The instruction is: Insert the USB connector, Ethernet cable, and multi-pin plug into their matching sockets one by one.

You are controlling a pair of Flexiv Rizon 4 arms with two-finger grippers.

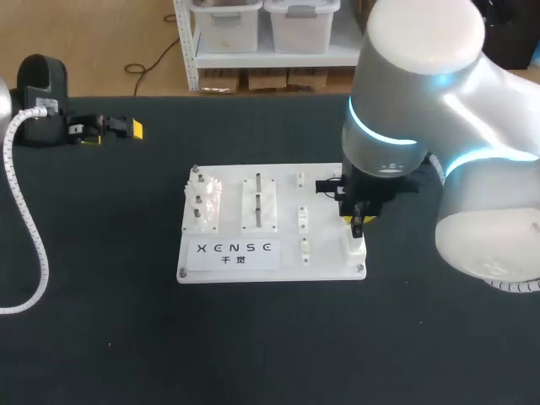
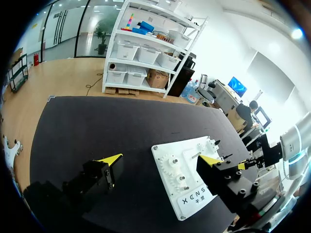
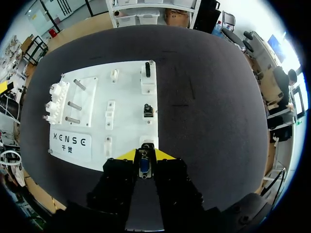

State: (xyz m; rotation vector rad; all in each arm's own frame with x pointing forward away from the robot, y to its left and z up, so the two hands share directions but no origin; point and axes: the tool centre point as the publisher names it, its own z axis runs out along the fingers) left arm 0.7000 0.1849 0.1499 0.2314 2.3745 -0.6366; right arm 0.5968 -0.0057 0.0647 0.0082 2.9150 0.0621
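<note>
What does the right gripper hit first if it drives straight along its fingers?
Likely the white socket block at the corner of the board, just ahead of the right gripper. The plug it holds would touch first, before the gripper itself. The gap is hard to judge.

My head camera looks down from above and behind onto the table point(image 1: 169, 337), with the white board point(image 1: 329, 253) mid-frame. My right wrist camera sits close above one end of that board, facing down across it. My left wrist camera sees the same board from well off, obliquely across the table.
</note>
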